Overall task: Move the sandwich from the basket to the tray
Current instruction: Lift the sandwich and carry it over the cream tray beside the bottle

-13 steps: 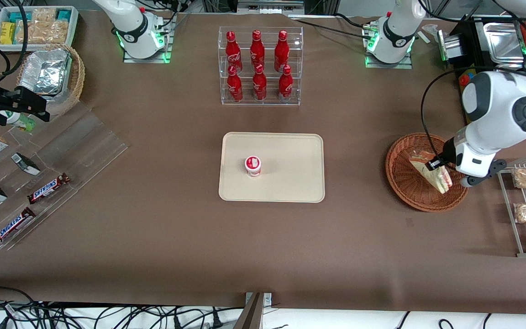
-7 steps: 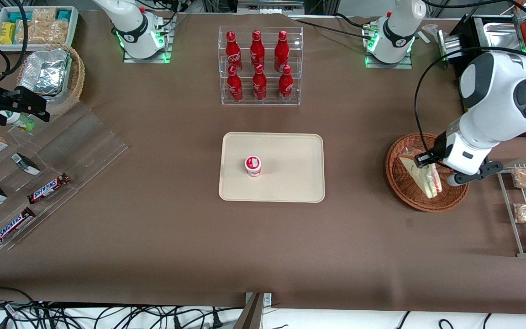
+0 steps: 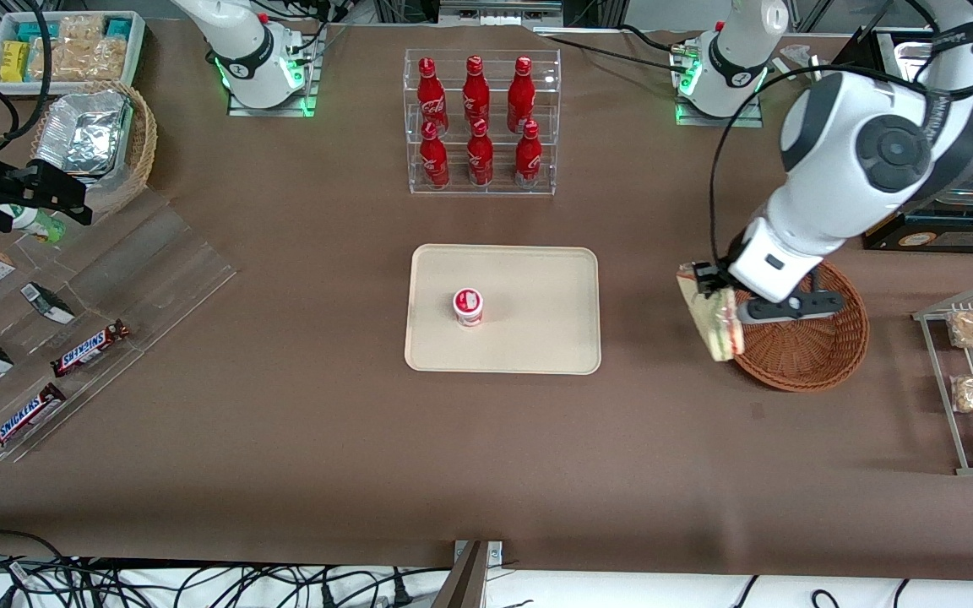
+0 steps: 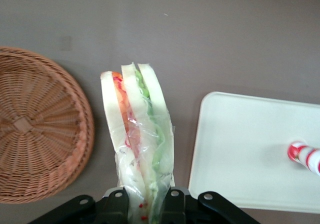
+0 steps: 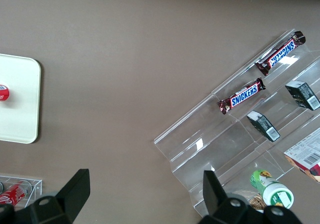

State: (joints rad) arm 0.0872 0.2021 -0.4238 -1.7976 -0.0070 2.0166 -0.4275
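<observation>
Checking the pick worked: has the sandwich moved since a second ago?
Yes. Held in the gripper, the sandwich has left the basket and now hangs over its rim nearest the tray.

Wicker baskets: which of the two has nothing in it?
The reddish-brown shallow basket beside the pincer holding the sandwich; the paler, deeper basket holds foil containers.

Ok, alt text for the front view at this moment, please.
The working arm's gripper holds the wrapped sandwich in the air over the basket rim nearest the tray, the basket itself empty. The cream tray lies mid-table, carrying a small red-and-white cup, with a rack of red bottles farther from the camera.
</observation>
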